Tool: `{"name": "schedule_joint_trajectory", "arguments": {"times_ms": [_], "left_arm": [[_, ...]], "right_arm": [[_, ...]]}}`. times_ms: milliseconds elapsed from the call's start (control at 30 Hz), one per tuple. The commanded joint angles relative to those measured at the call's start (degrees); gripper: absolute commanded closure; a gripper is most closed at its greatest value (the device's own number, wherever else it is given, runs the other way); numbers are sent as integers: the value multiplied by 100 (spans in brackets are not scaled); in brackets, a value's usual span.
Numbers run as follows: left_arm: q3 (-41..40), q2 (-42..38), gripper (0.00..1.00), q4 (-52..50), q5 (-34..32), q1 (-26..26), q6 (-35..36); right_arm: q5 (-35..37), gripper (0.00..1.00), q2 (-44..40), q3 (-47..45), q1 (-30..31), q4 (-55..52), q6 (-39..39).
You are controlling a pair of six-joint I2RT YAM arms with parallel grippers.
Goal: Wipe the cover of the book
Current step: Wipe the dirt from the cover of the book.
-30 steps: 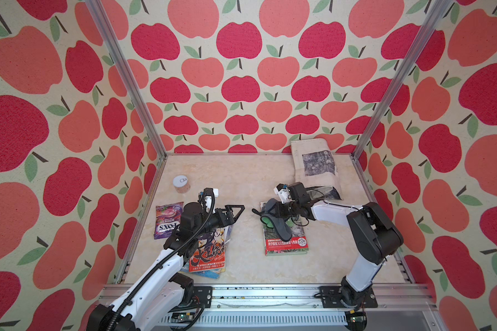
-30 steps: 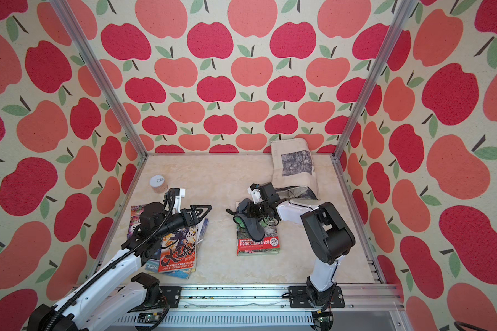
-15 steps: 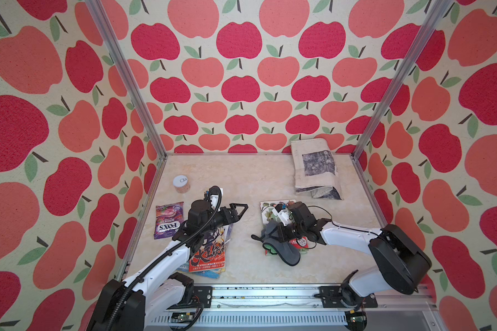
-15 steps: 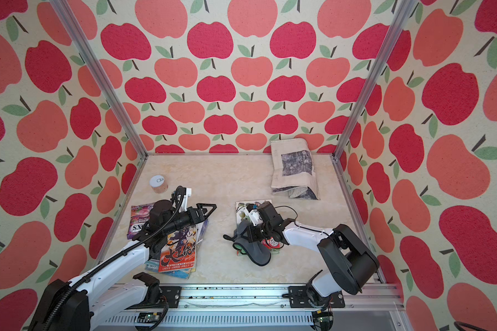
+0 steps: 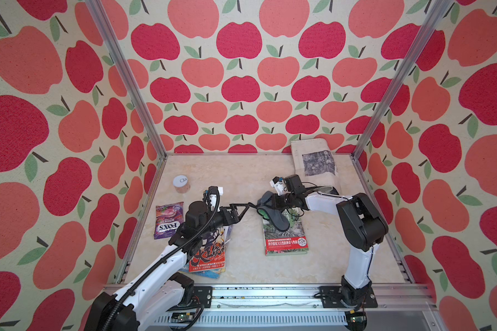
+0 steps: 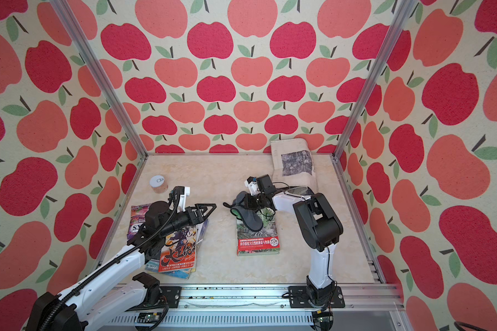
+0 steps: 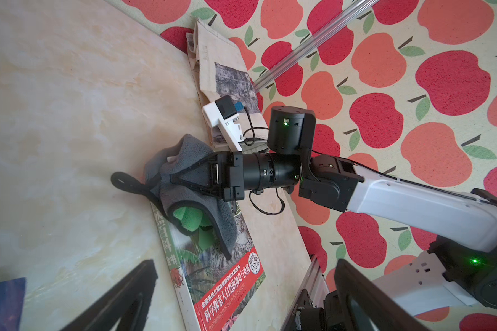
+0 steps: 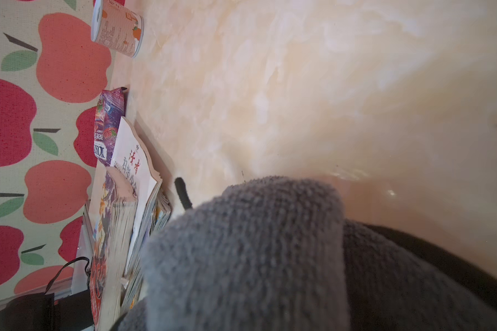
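At the book's (image 5: 286, 240) far end, the right tool (image 5: 266, 204) pinches a grey cloth (image 5: 276, 219) draped there; the left tool (image 5: 243, 210) hovers just beside it, spread wide and empty.

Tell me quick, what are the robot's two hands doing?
Left gripper: open, holding nothing.
Right gripper: shut on the grey cloth.

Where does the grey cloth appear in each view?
Top view: grey cloth, just right of centre, over the green book's far end.
Top view: centre, same spot on the book.
Left wrist: centre, pinched in the right gripper.
Right wrist: fills the lower foreground.
Landmark: the green book beneath it; the right wrist does not show it.
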Motion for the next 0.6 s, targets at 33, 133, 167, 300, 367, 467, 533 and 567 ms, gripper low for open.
{"name": "schedule_joint_trajectory", "arguments": {"times_ms": [33,133,167,300,367,467,533,567], "left_arm": [[22,-205,1,-114,-135,-26,104],[46,-200,1,-125,-143,-26,148],[48,-163,1,-118,-139,-26,175],[129,136,1,22,-80,-17,212],[195,357,1,145,-10,-21,204],[281,612,1,291,92,-26,160],[320,712,1,336,116,-34,142],[345,737,1,343,122,-43,142]], "right_arm": [[100,100,225,-96,-9,-104,72],[74,100,-102,-779,-6,325,206],[63,100,-220,-1016,-3,440,215],[-175,100,-696,-1958,14,880,344],[-217,100,-1062,-2547,28,1194,468],[-127,100,-1663,-3169,-24,1295,450],[134,100,-2052,-3346,-61,983,261],[384,100,-2241,-3386,-71,759,151]]}}
